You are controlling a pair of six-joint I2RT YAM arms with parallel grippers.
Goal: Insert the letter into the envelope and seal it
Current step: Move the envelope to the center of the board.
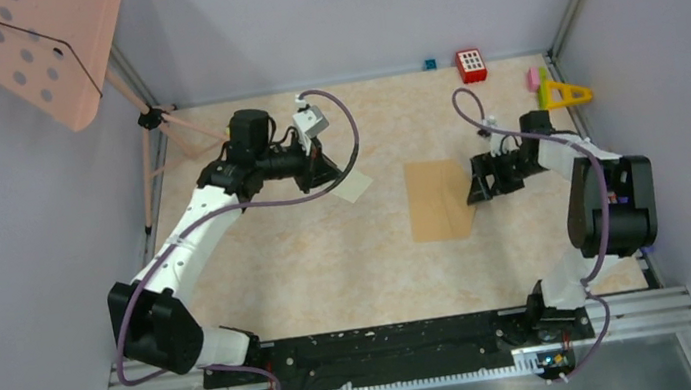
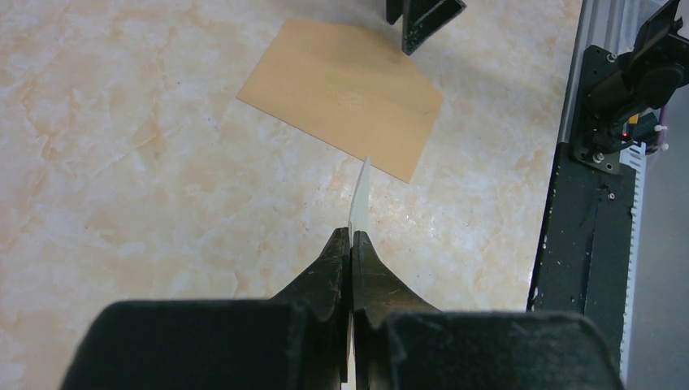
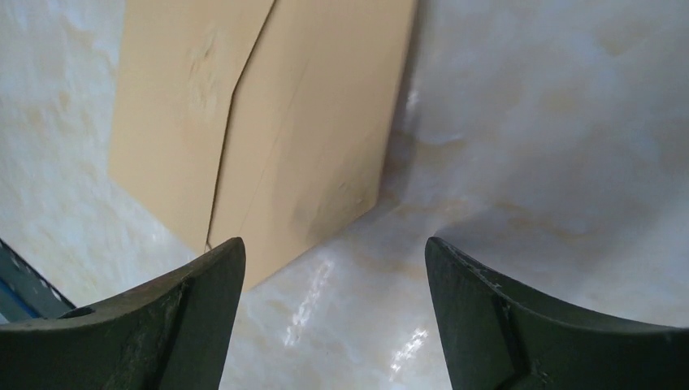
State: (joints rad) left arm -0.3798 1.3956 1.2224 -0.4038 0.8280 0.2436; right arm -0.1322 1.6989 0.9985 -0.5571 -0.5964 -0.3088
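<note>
Envelope (image 1: 439,200) lies flat, long axis near-to-far, just left of my right pincer (image 3: 335,260), released and empty. My left pincer (image 2: 350,237), farther off, grips the letter (image 2: 361,193).

Left arm (image 1: 194,225): stretched forward from the base, elbow bent, wrist turned inward.
Left gripper (image 2: 351,236): jaws pressed together, the letter (image 2: 360,191) pinched edge-on between the fingertips.
Right arm (image 1: 587,183): folded back, forearm pointing inward.
Right gripper (image 3: 335,252): jaws spread wide, tips angled downward.
</note>
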